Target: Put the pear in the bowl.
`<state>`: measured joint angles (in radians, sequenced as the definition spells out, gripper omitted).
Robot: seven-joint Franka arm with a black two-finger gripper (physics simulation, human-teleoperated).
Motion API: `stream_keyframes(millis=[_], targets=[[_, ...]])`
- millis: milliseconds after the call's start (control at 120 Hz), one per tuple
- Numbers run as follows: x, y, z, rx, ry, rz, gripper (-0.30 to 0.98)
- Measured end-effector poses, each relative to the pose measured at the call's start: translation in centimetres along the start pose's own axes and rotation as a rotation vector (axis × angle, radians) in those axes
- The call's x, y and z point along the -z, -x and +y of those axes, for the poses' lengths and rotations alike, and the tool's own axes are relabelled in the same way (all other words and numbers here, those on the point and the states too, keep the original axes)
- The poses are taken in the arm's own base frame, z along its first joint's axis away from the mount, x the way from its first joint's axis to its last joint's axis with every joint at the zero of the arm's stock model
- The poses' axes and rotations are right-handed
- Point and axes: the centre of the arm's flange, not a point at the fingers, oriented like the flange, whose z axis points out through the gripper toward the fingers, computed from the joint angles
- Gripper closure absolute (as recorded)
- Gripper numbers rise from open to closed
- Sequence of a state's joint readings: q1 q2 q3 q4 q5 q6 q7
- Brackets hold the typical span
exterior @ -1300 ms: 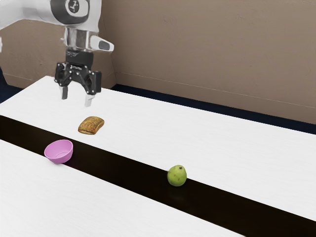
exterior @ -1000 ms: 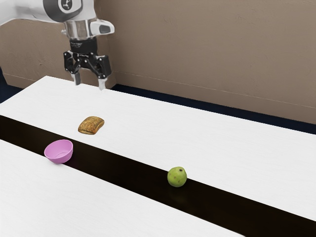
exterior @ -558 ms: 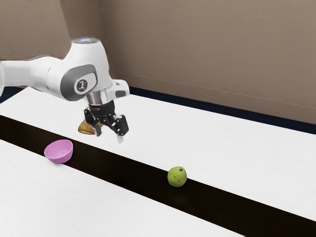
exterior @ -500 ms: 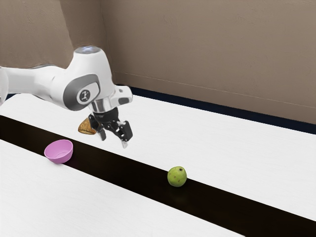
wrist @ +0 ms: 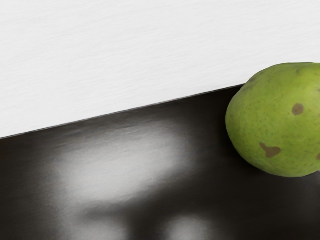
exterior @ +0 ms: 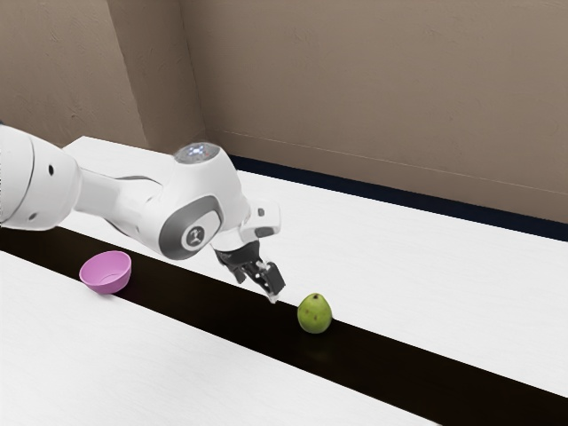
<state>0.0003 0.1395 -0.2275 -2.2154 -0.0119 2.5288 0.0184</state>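
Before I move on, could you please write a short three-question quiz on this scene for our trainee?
1. What does the green pear with brown spots rest on?
a) the white tabletop
b) the glossy black strip
c) the brown wall
2. True or false: the pear is outside the round pink bowl.
3. Fill in the missing word: in the exterior view, the black two-finger gripper is nearer to the ____ than to the bowl.

Key: 1 b; 2 true; 3 pear.

A white table (exterior: 444, 284) with a glossy black strip (exterior: 399, 377) along it stands before a brown wall (exterior: 373, 89)
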Motion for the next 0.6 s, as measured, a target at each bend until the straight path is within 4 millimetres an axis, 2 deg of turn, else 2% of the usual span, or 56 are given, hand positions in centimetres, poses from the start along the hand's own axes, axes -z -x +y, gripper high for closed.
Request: stream_keyframes(millis=[167, 300, 367, 525, 600], targets=[[-0.7, -0.3, 2.7, -0.041, 0.039, 0.017, 0.0], [-0.2, -0.3, 4.8, -0.041, 0.081, 0.037, 0.0], [0.6, -0.3, 5.5, -0.047, 0.091, 0.051, 0.0], [4.0, -0.4, 6.8, -0.075, 0.09, 0.091, 0.0], [4.2, 0.4, 8.3, -0.106, 0.092, 0.085, 0.0]])
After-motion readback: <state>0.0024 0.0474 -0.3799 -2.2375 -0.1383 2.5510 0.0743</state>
